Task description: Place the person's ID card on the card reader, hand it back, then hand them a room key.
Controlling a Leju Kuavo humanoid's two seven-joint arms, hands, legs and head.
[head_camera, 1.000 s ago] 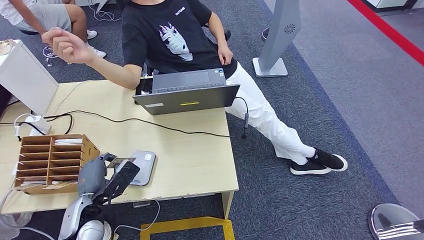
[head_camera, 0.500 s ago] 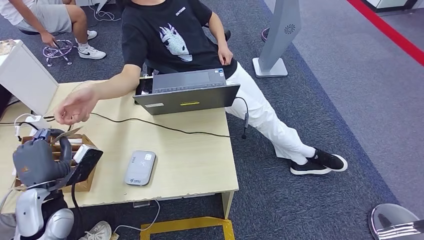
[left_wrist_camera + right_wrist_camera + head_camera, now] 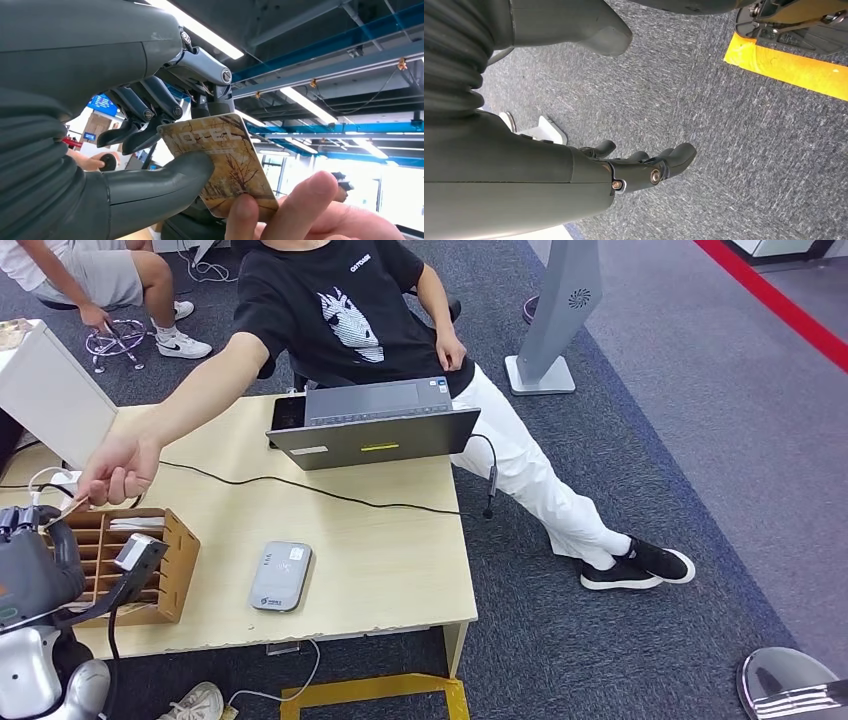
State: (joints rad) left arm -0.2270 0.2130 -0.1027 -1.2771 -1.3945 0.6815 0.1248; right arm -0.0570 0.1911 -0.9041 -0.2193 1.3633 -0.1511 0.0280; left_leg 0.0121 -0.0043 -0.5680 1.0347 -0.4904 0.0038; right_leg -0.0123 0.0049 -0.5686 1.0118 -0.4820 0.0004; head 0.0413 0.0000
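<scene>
Handover, final step, nearly done: left hand [image 3: 150, 150] pinching room key [image 3: 222, 165] at table's 9 o'clock, person's hand [image 3: 118, 472] gripping it too; right hand [image 3: 644, 167] hanging, fingers loosely spread, holding nothing; release pending.

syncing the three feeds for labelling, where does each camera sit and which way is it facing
Head view: high on the body, looking forward and down at the desk; the left robot hand shows at the left edge.
Left wrist view: behind the left robot hand, facing up toward ceiling lights; it holds the hotel card.
Right wrist view: behind the right robot hand, facing carpet.
Shared: the person's hand at the card, in head and left wrist views.
</scene>
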